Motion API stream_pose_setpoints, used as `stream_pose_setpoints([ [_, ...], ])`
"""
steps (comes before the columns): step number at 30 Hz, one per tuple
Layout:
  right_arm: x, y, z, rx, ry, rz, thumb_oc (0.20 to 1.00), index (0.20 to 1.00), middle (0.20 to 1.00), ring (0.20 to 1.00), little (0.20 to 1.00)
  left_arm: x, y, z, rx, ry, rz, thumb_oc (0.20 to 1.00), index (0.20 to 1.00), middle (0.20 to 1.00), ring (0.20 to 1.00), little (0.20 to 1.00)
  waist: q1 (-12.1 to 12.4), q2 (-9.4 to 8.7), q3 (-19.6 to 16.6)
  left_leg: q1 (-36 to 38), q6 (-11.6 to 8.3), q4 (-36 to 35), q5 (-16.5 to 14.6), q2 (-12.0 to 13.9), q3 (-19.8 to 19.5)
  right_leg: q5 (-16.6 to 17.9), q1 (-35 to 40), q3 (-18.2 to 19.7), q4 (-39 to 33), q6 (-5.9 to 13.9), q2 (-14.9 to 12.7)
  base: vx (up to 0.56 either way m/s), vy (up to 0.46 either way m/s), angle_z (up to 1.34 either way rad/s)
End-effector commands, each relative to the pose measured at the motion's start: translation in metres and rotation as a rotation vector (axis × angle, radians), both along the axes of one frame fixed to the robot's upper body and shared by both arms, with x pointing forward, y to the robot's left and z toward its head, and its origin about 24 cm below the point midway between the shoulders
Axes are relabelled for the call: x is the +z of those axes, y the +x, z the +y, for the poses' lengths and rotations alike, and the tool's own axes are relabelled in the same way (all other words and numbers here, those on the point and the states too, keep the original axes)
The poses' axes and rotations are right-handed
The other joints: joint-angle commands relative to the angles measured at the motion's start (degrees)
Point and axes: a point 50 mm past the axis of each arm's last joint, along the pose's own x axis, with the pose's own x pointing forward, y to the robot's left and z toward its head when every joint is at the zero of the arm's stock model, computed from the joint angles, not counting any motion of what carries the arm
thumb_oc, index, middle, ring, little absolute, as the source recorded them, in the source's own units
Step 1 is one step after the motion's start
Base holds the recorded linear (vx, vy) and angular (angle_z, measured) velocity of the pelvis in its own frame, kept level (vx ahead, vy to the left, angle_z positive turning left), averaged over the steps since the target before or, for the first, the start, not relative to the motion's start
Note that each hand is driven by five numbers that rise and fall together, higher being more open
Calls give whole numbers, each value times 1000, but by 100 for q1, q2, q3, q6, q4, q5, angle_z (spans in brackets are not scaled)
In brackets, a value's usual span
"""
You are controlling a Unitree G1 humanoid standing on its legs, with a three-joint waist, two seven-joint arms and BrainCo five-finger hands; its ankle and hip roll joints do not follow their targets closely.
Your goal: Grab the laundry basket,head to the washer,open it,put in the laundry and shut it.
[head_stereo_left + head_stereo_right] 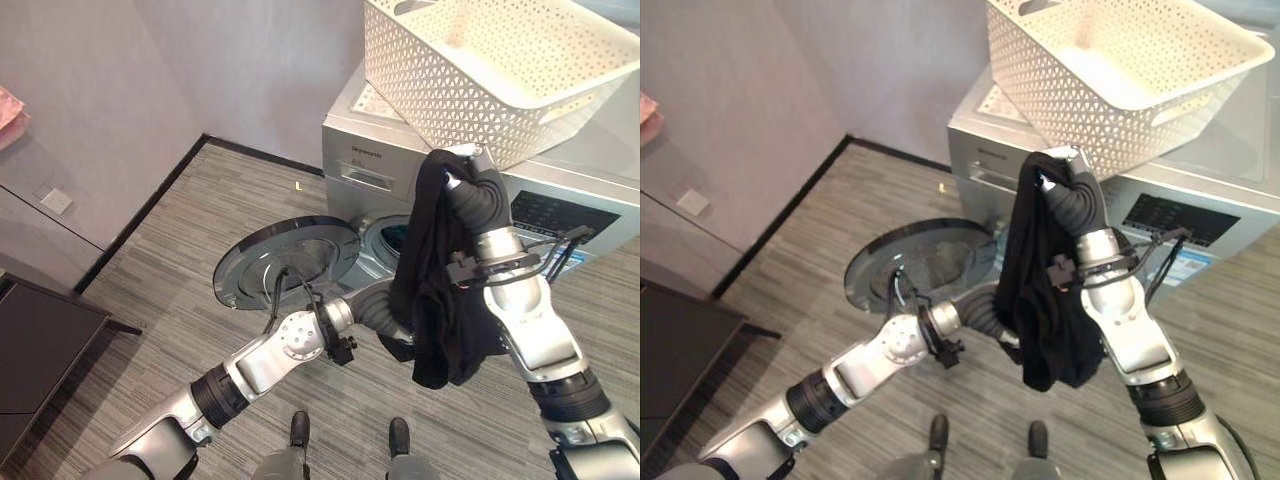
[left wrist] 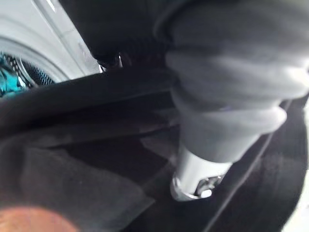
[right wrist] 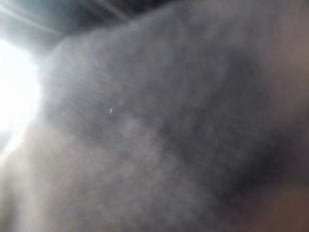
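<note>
The white lattice laundry basket (image 1: pixel 440 100) stands on top of the silver washer (image 1: pixel 560 205). The washer's round door (image 1: pixel 285 262) hangs wide open to the left of the drum opening (image 1: pixel 385 235), where something teal (image 2: pixel 9 79) lies inside. My right hand (image 1: pixel 465 165) is raised in front of the basket's near corner, shut on a black garment (image 1: pixel 435 300) that hangs down along my forearm. My left hand (image 1: pixel 378 312) reaches rightward to this cloth, open to grasp it, and its fingers are hidden behind the garment.
A dark low cabinet (image 1: pixel 40 350) stands at the left by the wall. Something pink (image 1: pixel 10 112) shows at the upper left edge. Grey striped floor (image 1: pixel 200 220) lies open left of the door.
</note>
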Motion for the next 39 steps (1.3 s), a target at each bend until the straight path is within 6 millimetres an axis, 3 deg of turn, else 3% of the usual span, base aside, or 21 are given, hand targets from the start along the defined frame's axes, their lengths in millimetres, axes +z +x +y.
stream_pose_setpoints([
  [1,63,-8,17,58,56,-290,200,200,200,200,200,8,-11,-37,-154,-21,-22,1000,1000,1000,1000,1000,-117,-117,78,115,468,-225,-393,-469,246,-699,-200,571,594,-199,281,-47,12,-4],
  [7,58,-8,22,81,86,-268,200,200,200,200,200,-1,-13,-50,-156,-62,99,1000,1000,1000,1000,1000,-172,-127,74,60,479,-244,-387,-460,332,-670,-298,604,617,-200,300,-12,6,-4],
  [8,58,-8,25,92,94,-270,200,200,200,200,200,-5,-14,-52,-160,-61,119,909,909,909,909,909,-181,-133,81,60,481,-248,-391,-455,350,-662,-302,604,617,-197,301,0,0,0],
  [9,59,-7,26,96,99,-272,200,200,200,200,200,-7,-13,-53,-145,-69,134,529,529,529,529,529,-184,-141,85,60,483,-251,-399,-454,368,-654,-310,607,615,-191,301,0,0,0],
  [10,59,-7,28,101,106,-270,200,200,200,200,200,-10,-13,-54,-132,-74,150,416,416,416,416,416,-192,-157,88,63,487,-253,-410,-451,388,-645,-318,602,619,-189,300,-16,12,-6],
  [11,59,-7,29,108,110,-270,200,200,200,200,200,-12,-13,-55,-123,-78,167,200,200,200,200,200,-193,-165,90,63,488,-255,-414,-447,413,-639,-325,606,620,-187,298,27,12,-11],
  [15,57,-8,31,111,126,-271,200,200,200,200,200,-19,-9,-49,-44,-141,227,200,200,200,200,200,-181,-211,84,92,493,-256,-477,-434,446,-679,-318,605,623,-176,294,17,2,-14],
  [19,55,-9,27,94,126,-272,200,200,200,200,200,-12,-5,-38,1,-187,170,200,200,200,200,200,-149,-239,92,88,488,-254,-436,-430,465,-644,-319,564,628,-179,288,2,-1,-1],
  [28,35,-5,25,95,147,-190,200,200,200,200,200,-20,0,-22,129,-304,240,200,200,200,200,200,-106,-296,58,158,500,-249,-532,-483,472,-732,-242,489,671,-137,208,23,1,-1],
  [29,32,-5,26,101,151,-174,332,332,332,332,332,-21,0,-20,138,-308,245,200,200,200,200,200,-103,-297,55,161,502,-248,-536,-487,480,-734,-243,482,678,-132,199,21,32,1],
  [30,21,-2,27,125,150,-113,853,853,853,853,853,-26,1,-15,166,-317,268,200,200,200,200,200,-92,-300,62,170,509,-246,-547,-507,506,-732,-254,476,698,-112,174,16,30,1],
  [31,21,-2,27,127,150,-111,1000,1000,1000,1000,1000,-26,1,-15,166,-317,270,200,200,200,200,200,-93,-300,53,169,511,-247,-548,-509,509,-734,-259,480,702,-110,172,11,40,0],
  [35,-2,2,25,155,134,17,1000,1000,1000,1000,1000,-38,4,0,248,-349,336,200,200,200,200,200,-61,-291,37,154,535,-241,-570,-553,554,-707,-316,495,749,-58,87,17,39,-1],
  [36,-11,3,22,162,135,67,1000,1000,1000,1000,1000,-45,6,12,302,-359,359,200,200,200,200,200,-36,-291,29,149,545,-229,-587,-566,583,-693,-331,499,750,-45,56,35,45,-1],
  [39,-17,2,18,165,116,100,1000,1000,1000,1000,1000,-50,9,28,361,-372,374,200,200,200,200,200,-7,-301,8,138,549,-213,-599,-582,614,-677,-328,505,726,-25,29,30,30,-5],
])
